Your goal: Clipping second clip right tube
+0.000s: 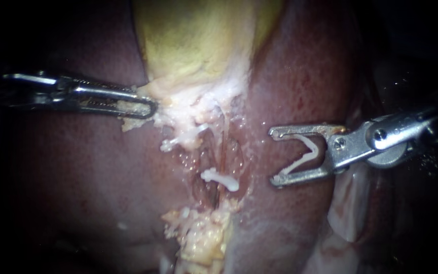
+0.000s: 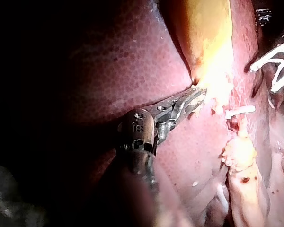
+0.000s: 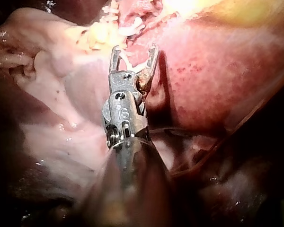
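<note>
My right instrument (image 1: 275, 157) comes in from the right, its jaws spread wide with a white V-shaped clip (image 1: 305, 152) seated between them, touching both. It hovers over the liver, apart from the raw groove (image 1: 214, 157) where the tubes run. Two white clips sit there: an upper clip (image 1: 183, 138) and a lower clip (image 1: 220, 179). My left instrument (image 1: 150, 107) is shut on pale tissue at the base of the yellow gallbladder (image 1: 193, 40). The left wrist view shows those jaws (image 2: 199, 93) on that tissue. In the right wrist view the loaded jaws (image 3: 135, 49) point toward the clips.
Dark red liver (image 1: 77, 167) lies on both sides of the groove. A lump of yellow fat (image 1: 204, 243) sits below the clips. Pale glistening tissue (image 1: 351, 203) lies under my right instrument's shaft.
</note>
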Available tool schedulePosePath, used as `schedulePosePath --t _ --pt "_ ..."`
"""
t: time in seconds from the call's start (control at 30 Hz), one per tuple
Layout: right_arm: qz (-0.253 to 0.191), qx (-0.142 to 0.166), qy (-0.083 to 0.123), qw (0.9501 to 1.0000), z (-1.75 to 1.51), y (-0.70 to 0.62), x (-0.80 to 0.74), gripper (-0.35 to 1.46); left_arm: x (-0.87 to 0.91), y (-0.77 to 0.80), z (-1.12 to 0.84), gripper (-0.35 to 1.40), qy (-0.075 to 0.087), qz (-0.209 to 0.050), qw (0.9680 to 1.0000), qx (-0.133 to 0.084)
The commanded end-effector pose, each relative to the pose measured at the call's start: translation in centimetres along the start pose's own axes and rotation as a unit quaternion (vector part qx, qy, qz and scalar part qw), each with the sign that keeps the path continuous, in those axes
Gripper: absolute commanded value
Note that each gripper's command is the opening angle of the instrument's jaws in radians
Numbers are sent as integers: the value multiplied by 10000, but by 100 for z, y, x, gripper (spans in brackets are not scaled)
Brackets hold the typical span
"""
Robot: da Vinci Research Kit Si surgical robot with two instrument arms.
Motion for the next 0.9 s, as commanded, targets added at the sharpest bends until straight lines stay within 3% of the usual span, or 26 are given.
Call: schedulePosePath --t 0.03,0.17,0.37,0.5,0.6,0.7,0.9 --pt "2 -1 3 10000 0 0 0 49 1 1 -2 -35 -3 -3 10000 -7" --pt "1 -1 3 10000 0 0 0 49 7 5 -20 -35 -33 -23 10000 -69" --pt "3 -5 2 10000 1 0 0 49 22 13 -59 -35 47 -75 9999 47" --pt "7 -29 -4 10000 5 1 1 49 26 14 -63 -35 71 -91 9999 60" --pt "477 8 10 9989 11 1 2 48 25 14 -61 -35 74 -90 9999 67" --pt "1042 25 194 9944 23 1 0 48 25 14 -61 -35 74 -90 9999 67" --pt "1919 134 487 9801 55 4 -13 47 25 14 -61 -35 74 -90 9999 67"
